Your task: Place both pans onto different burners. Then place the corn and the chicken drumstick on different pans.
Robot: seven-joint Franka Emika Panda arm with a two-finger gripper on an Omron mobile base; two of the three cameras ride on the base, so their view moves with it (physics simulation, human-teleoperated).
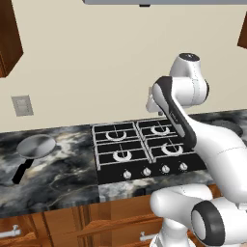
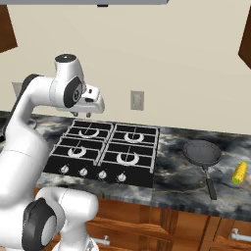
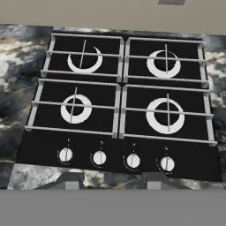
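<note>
Silver-grey and shallow, the light pan [image 1: 36,146] sits on the marble counter [image 1: 62,178] well left of the cooktop [image 1: 144,147], its black handle pointing toward the counter's front edge. Right of the cooktop lies the darker pan [image 2: 202,152], with the corn [image 2: 239,173] beside it. The gripper [image 2: 81,115] hangs above the four bare burners [image 3: 121,90], holding nothing, fingers partly apart, well apart from both pans.

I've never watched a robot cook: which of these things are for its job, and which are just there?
For the job:
- light silver pan, on the counter left of the cooktop
- dark pan, right of the cooktop
- corn, beside it
- four burners
- gripper, holding nothing

Just there:
- wall outlet
- knobs
</note>
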